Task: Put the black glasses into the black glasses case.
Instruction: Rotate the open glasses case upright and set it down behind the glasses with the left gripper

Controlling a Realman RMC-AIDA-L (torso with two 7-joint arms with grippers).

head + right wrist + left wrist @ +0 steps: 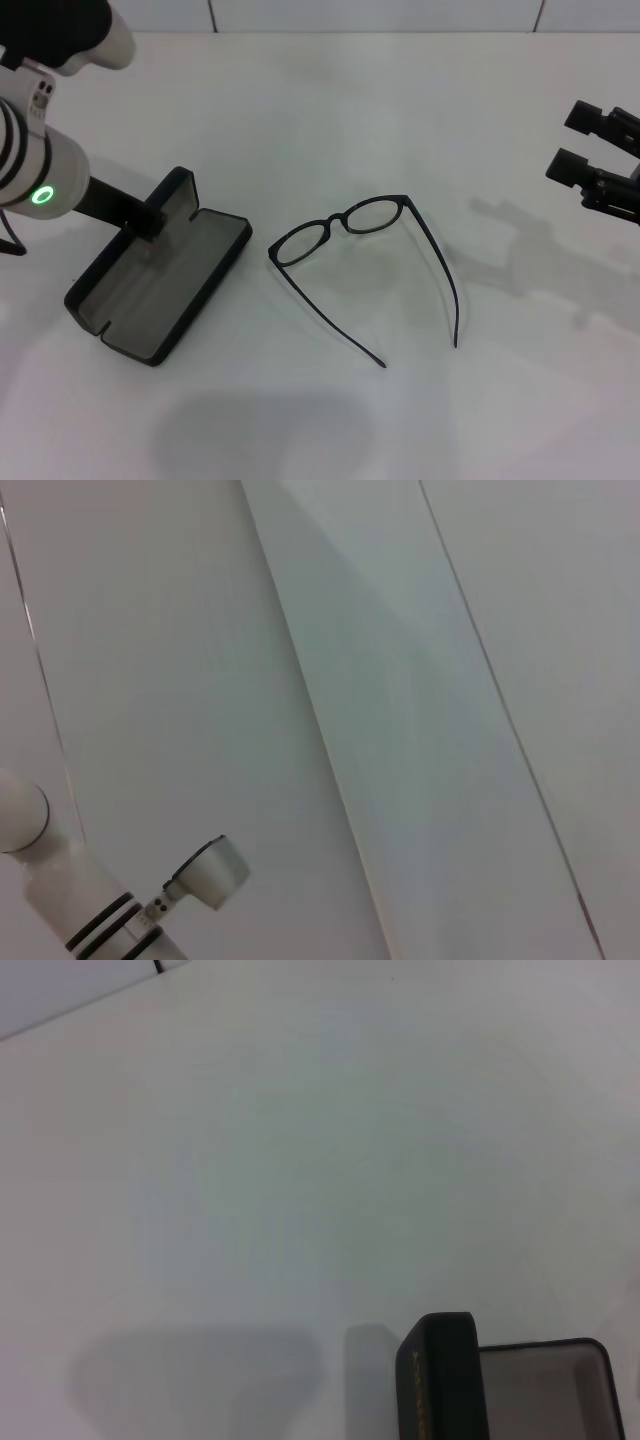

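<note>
At the left side of the white table point(330, 90), the left gripper point(148, 222) reaches down to the raised lid of the black glasses case point(160, 285), its dark finger sitting against the lid's inner face; whether its jaws are pinched on the lid or merely resting there cannot be told. The arm behind it is white, with black bands and a glowing green ring. The case is a hard rectangular clamshell with rounded corners and a matte grey lining, lying open with its long axis running from near-left to far-right and its lid standing along the left edge.

Just right of the case, not touching it, the black glasses point(365, 250) lie flat on the table with both temple arms unfolded. The thin frame and two oval clear lenses face away from the robot, the front slanting from the case side toward the far right, while the long slim temples point back toward the robot's side.

At the far right edge, well apart from the glasses, the right gripper point(600, 145) hovers above the table with its two black blocky fingers spread apart, holding nothing.

The left wrist view alone shows the case close up: the lid's edge with small orange lettering, and a corner of the grey lining. The right wrist view shows neither object, only pale wall panels and the left arm's white banded segments point(90, 905).
</note>
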